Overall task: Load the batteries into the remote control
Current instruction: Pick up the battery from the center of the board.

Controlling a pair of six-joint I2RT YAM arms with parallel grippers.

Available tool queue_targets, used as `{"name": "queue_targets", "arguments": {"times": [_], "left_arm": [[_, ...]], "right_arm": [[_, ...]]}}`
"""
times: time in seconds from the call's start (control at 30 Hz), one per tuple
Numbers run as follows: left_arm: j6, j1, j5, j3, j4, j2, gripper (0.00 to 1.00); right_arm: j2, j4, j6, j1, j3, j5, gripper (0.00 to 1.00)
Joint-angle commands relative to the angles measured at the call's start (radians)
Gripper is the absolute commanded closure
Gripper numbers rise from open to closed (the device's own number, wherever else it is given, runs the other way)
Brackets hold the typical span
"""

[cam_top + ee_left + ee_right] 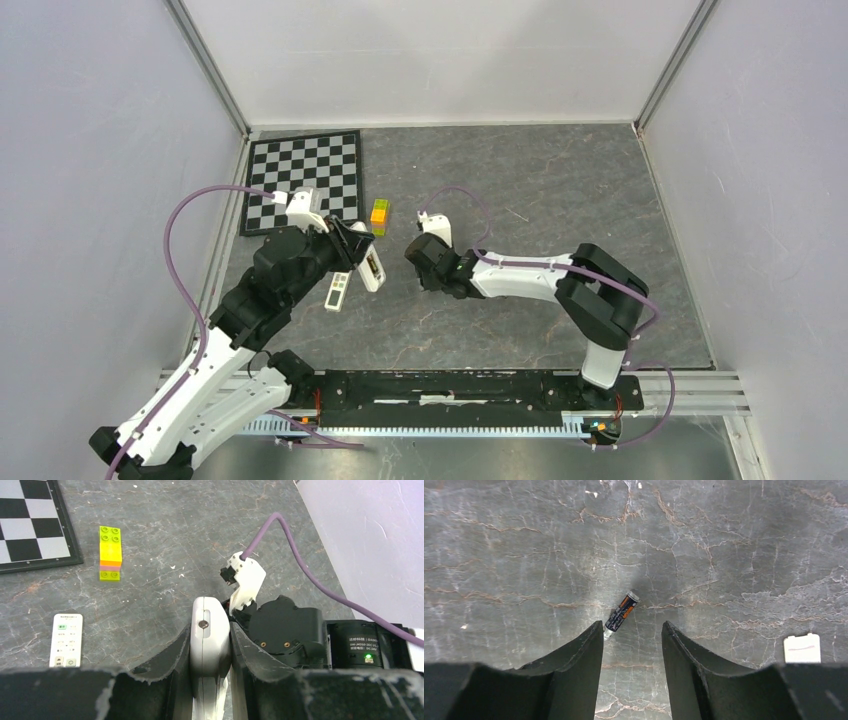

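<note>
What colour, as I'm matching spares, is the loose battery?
The battery is black with orange, best in right wrist view.

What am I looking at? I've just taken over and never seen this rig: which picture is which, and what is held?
Two robot arms, each ending in two fingers. The overhead view looks down from behind them; the other two come from wrist cameras. The left arm's fingers clamp a white remote. The right arm's fingers stand apart, empty, a battery lying on the table just ahead. Also there: a second remote, a yellow-green block and a chequered board.
</note>
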Motion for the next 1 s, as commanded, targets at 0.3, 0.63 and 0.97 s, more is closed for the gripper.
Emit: {"name": "queue_targets", "arguments": {"times": [0.3, 0.63, 0.97], "left_arm": [[0.047, 0.003, -0.044, 0.004, 0.042, 0.014, 0.98], [0.035, 0.003, -0.044, 0.005, 0.040, 0.017, 0.98], [0.030, 0.003, -0.039, 0.008, 0.031, 0.019, 0.98]], "right_arm": [[0.082, -0.030, -0.010, 0.028, 0.066, 0.079, 0.53], [0.066, -0.024, -0.053, 0.026, 0.027, 0.079, 0.73], [0.105, 0.007, -0.131, 0.011, 0.028, -0.009, 0.70]]}}
